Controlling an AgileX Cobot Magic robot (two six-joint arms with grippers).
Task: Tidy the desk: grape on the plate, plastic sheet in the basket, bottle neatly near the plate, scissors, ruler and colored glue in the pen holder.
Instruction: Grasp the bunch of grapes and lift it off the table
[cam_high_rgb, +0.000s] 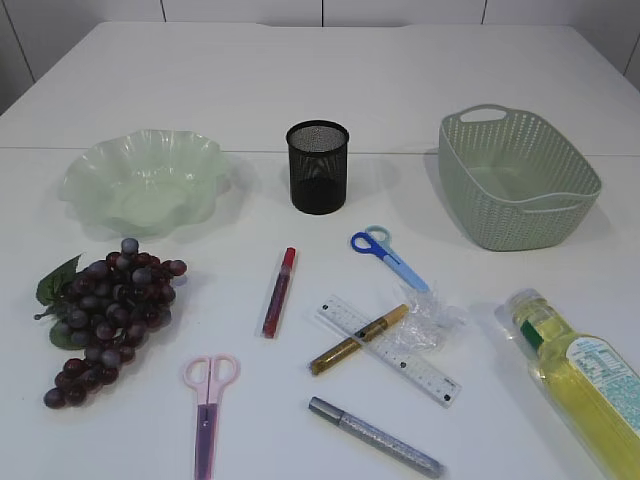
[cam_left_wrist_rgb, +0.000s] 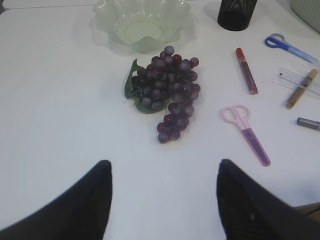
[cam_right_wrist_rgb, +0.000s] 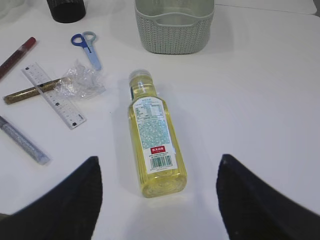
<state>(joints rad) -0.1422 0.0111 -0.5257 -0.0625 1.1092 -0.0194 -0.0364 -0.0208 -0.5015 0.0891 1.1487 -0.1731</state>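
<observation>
A purple grape bunch (cam_high_rgb: 110, 310) (cam_left_wrist_rgb: 167, 92) lies in front of the wavy green plate (cam_high_rgb: 145, 180) (cam_left_wrist_rgb: 142, 22). The black mesh pen holder (cam_high_rgb: 317, 167) stands at the middle. A crumpled plastic sheet (cam_high_rgb: 425, 322) (cam_right_wrist_rgb: 80, 80) lies on the clear ruler (cam_high_rgb: 390, 350) (cam_right_wrist_rgb: 52, 95). The yellow bottle (cam_high_rgb: 580, 375) (cam_right_wrist_rgb: 152, 135) lies on its side. Blue scissors (cam_high_rgb: 388, 255), pink scissors (cam_high_rgb: 208, 410) (cam_left_wrist_rgb: 247, 132), and red (cam_high_rgb: 279, 290), gold (cam_high_rgb: 357, 340) and silver (cam_high_rgb: 375, 437) glue tubes lie about. My left gripper (cam_left_wrist_rgb: 162, 172) is open above bare table. My right gripper (cam_right_wrist_rgb: 157, 167) is open near the bottle's base. Neither gripper shows in the exterior view.
The green woven basket (cam_high_rgb: 520, 180) (cam_right_wrist_rgb: 175, 25) stands at the back right, with nothing visible inside. The white table (cam_high_rgb: 330, 80) stretches far behind the objects.
</observation>
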